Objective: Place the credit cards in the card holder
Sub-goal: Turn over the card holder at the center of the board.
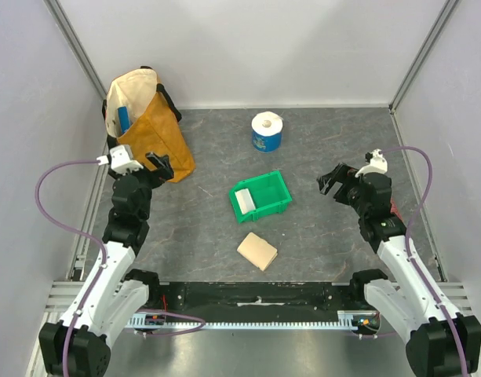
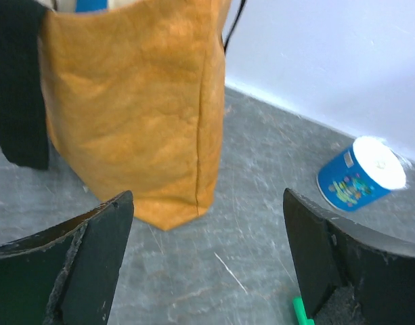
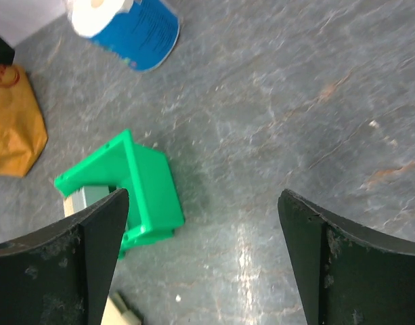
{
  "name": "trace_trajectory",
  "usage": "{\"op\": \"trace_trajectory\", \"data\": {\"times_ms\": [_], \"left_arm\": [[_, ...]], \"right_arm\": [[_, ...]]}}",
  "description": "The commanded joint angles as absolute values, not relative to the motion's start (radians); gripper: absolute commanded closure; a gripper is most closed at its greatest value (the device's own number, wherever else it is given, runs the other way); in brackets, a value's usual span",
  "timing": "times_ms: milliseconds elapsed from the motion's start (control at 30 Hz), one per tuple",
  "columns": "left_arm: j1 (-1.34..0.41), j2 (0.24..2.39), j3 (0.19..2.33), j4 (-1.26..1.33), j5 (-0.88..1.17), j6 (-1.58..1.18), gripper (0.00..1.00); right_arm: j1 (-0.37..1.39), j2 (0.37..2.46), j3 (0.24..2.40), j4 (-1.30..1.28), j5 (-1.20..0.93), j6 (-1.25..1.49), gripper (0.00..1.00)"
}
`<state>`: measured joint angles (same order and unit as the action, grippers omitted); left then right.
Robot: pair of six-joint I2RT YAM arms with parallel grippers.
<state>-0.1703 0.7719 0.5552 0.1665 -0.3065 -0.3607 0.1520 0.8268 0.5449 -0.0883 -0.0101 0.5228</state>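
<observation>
The credit cards (image 1: 244, 199) show as a white stack lying inside a green bin (image 1: 265, 193) at the table's middle; the right wrist view catches a pale grey edge of the cards (image 3: 89, 197) in the bin (image 3: 145, 189). The tan card holder (image 1: 257, 251) lies folded shut in front of the bin, and a beige corner of the holder (image 3: 120, 313) shows low in the right wrist view. My left gripper (image 1: 159, 165) hangs open by the orange bag, holding nothing. My right gripper (image 1: 331, 180) is open and empty, right of the bin.
An orange paper bag (image 1: 150, 129) with black straps stands at the back left, filling the upper left of the left wrist view (image 2: 139, 115). A blue canister with a white lid (image 1: 267, 131) lies behind the bin. Grey walls close in the back and both sides.
</observation>
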Motion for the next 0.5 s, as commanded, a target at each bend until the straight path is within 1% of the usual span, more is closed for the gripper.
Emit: {"op": "trace_trajectory", "data": {"times_ms": [0, 67, 133, 167, 200, 267, 367, 467], "left_arm": [[-0.170, 0.738, 0.584, 0.008, -0.152, -0.488, 0.04], [-0.170, 0.712, 0.609, -0.111, -0.062, -0.567, 0.04], [-0.170, 0.675, 0.589, -0.179, -0.075, -0.711, 0.04], [-0.172, 0.658, 0.562, -0.155, -0.022, -0.706, 0.02], [-0.170, 0.640, 0.528, -0.115, 0.085, -0.677, 0.02], [-0.170, 0.608, 0.473, -0.083, 0.220, -0.682, 0.08], [-0.172, 0.578, 0.427, -0.109, 0.314, -0.710, 0.10], [-0.204, 0.586, 0.417, -0.196, 0.342, -0.709, 0.10]], "right_arm": [[0.150, 0.807, 0.614, -0.231, -0.204, 0.492, 0.02], [0.150, 0.795, 0.606, -0.279, -0.260, 0.498, 0.02], [0.149, 0.773, 0.586, -0.320, -0.322, 0.509, 0.02], [0.150, 0.758, 0.569, -0.336, -0.346, 0.511, 0.02], [0.150, 0.735, 0.551, -0.354, -0.362, 0.512, 0.02], [0.152, 0.687, 0.517, -0.399, -0.376, 0.517, 0.02], [0.156, 0.623, 0.454, -0.451, -0.414, 0.549, 0.07], [0.182, 0.578, 0.387, -0.454, -0.468, 0.597, 0.11]]}}
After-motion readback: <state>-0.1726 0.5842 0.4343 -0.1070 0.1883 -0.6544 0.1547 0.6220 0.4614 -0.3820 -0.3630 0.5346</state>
